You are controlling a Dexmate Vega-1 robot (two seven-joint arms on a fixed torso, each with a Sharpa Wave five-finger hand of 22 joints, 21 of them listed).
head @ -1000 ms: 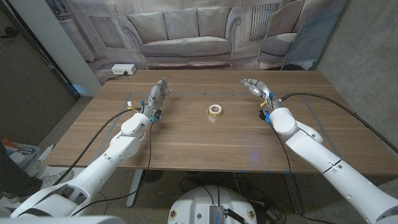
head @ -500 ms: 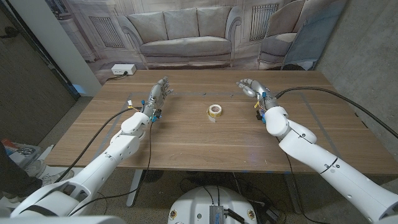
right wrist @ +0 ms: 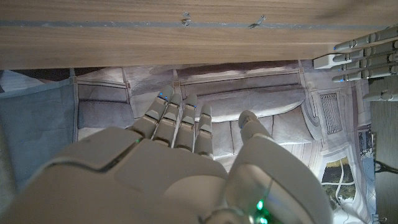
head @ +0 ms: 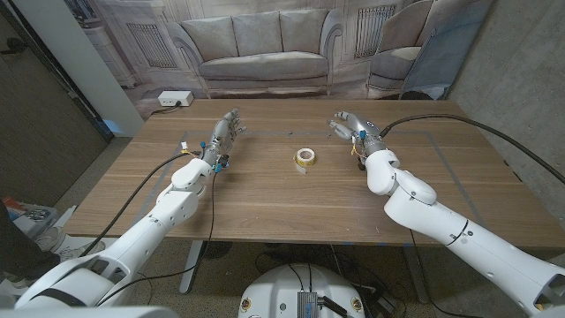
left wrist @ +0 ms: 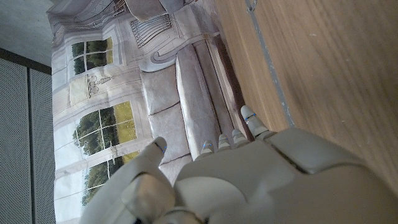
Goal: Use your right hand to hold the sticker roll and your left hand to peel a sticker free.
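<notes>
The sticker roll (head: 305, 158), a small pale ring with a yellowish core, lies on the wooden table (head: 291, 199) near its middle. My right hand (head: 347, 124) hovers to the right of the roll and a little farther back, fingers apart and holding nothing. In the right wrist view the same hand (right wrist: 180, 180) shows its fingers loosely spread, with the fingertips of my left hand (right wrist: 360, 59) at the frame's edge. On the far left part of the table my left hand (head: 226, 131) is raised with fingers extended and empty; its back (left wrist: 249, 180) appears in the left wrist view.
A backdrop printed with a sofa (head: 260, 53) hangs behind the table. A white power strip (head: 174, 99) sits on the table at its far left corner. Black cables (head: 459, 132) run along both arms over the table.
My right hand has swung leftward toward the sticker roll, and its forearm has turned with it. The left hand and the roll have stayed put.
</notes>
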